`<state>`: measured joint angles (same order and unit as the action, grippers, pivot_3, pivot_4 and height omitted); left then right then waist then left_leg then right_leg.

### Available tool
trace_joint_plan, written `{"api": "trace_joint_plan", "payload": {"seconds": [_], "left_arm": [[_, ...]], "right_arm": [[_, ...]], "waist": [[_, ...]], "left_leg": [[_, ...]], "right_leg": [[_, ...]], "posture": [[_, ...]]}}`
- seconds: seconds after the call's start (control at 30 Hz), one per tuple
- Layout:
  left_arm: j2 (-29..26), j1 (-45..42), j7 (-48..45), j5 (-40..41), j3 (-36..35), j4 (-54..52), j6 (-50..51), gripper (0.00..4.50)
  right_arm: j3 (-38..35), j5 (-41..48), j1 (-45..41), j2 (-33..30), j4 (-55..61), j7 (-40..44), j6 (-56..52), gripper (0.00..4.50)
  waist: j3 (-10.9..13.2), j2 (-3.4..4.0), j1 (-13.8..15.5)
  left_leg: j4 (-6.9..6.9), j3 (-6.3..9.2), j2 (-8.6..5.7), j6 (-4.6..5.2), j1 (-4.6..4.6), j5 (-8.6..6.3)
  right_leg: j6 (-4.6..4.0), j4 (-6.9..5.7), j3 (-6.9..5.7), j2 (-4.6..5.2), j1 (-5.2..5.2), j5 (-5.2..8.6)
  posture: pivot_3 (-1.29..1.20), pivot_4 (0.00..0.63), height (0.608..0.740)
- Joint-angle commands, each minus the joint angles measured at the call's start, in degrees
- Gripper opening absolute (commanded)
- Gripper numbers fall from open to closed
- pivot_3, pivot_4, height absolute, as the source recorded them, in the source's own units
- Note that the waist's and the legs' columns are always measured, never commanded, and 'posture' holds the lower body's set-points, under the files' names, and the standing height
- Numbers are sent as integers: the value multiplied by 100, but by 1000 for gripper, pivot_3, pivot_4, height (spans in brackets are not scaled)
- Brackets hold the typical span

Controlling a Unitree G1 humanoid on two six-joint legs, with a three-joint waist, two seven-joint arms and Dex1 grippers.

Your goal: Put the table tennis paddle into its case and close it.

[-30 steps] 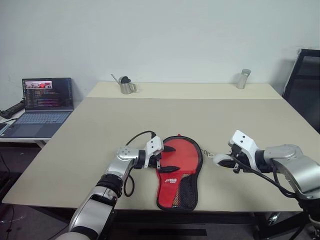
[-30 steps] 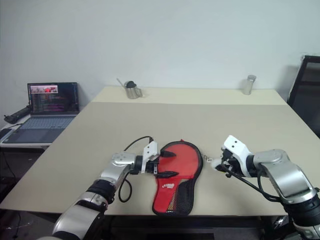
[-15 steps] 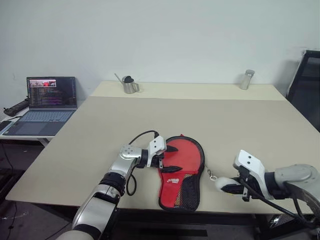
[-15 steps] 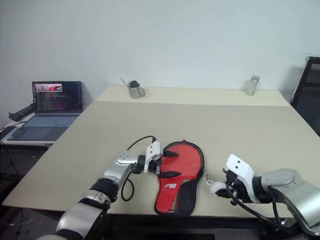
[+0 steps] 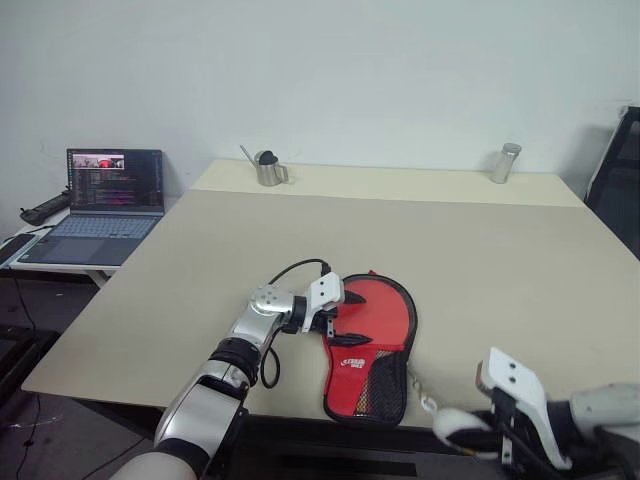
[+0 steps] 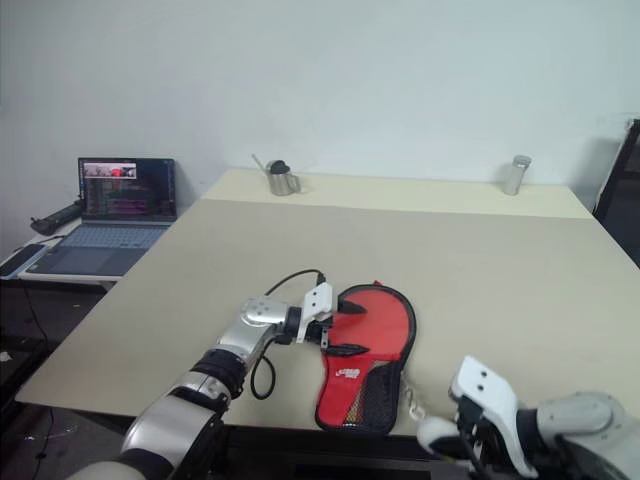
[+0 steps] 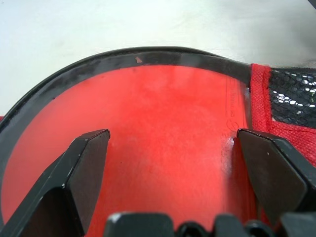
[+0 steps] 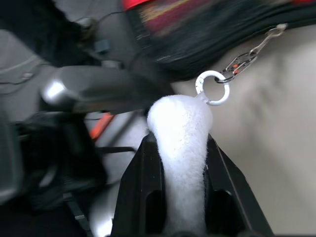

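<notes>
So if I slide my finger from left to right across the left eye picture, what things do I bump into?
Laptop → little metal pitcher → left gripper → red case → white fluffy charm → right gripper, pinching the charm → metal cup.

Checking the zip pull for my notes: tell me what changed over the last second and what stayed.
The right gripper, shut on the white charm, drew back along the case from beside its round end to the table's near edge, past its narrow end. The left gripper stayed open, its fingers spread over the case's red face. The case kept its place.
</notes>
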<state>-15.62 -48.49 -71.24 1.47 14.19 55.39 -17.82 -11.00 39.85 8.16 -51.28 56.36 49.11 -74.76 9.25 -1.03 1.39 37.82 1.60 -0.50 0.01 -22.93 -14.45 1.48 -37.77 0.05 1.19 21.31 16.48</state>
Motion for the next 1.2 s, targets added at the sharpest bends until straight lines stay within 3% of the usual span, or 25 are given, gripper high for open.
{"api": "trace_joint_plan", "payload": {"seconds": [0.03,0.33,0.57,0.6,0.93,1.13,1.2], "left_arm": [[-79,152,-95,-552,381,420,80,4500],[150,-12,-45,-636,407,611,2,4500],[286,2,-9,-662,375,631,-58,4500],[290,13,4,-659,360,625,-65,4500],[204,141,-12,-589,269,496,-46,4500],[212,194,45,-518,208,368,-8,4500],[193,242,15,-397,123,174,63,4500]], "right_arm": [[33,763,409,-56,359,-347,196,387],[704,2386,1013,-590,364,-2152,1284,386],[658,2346,1066,-1016,364,-2664,1605,385],[645,2322,1060,-1076,364,-2626,1650,1122],[-47,2714,1057,-1596,317,-1955,1989,4481],[-406,3129,54,-1495,-423,-1980,2125,4481],[-138,2689,-570,-1359,-875,-1975,2218,4481]], "waist": [[-1,-2,-7],[-11,-18,-19],[-18,-24,1],[-19,-22,1],[-22,-20,5],[-23,-19,-5],[-22,-18,-7]], "left_leg": [[1,0,0,0,1,0],[3,-2,5,0,5,0],[4,5,3,0,3,0],[3,14,4,0,3,0],[3,43,1,4,0,-2],[3,52,2,4,6,-2],[4,53,1,4,7,-2]], "right_leg": [[0,-1,0,0,0,0],[1,9,-7,0,-9,1],[14,40,-15,4,-22,-7],[20,54,-24,4,-24,-10],[24,80,-54,10,-54,-13],[23,84,-59,10,-65,-13],[23,84,-58,11,-68,-13]], "posture": [[0,150,740],[0,150,740],[0,150,740],[0,150,740],[0,150,740],[0,150,740],[0,150,740]]}}
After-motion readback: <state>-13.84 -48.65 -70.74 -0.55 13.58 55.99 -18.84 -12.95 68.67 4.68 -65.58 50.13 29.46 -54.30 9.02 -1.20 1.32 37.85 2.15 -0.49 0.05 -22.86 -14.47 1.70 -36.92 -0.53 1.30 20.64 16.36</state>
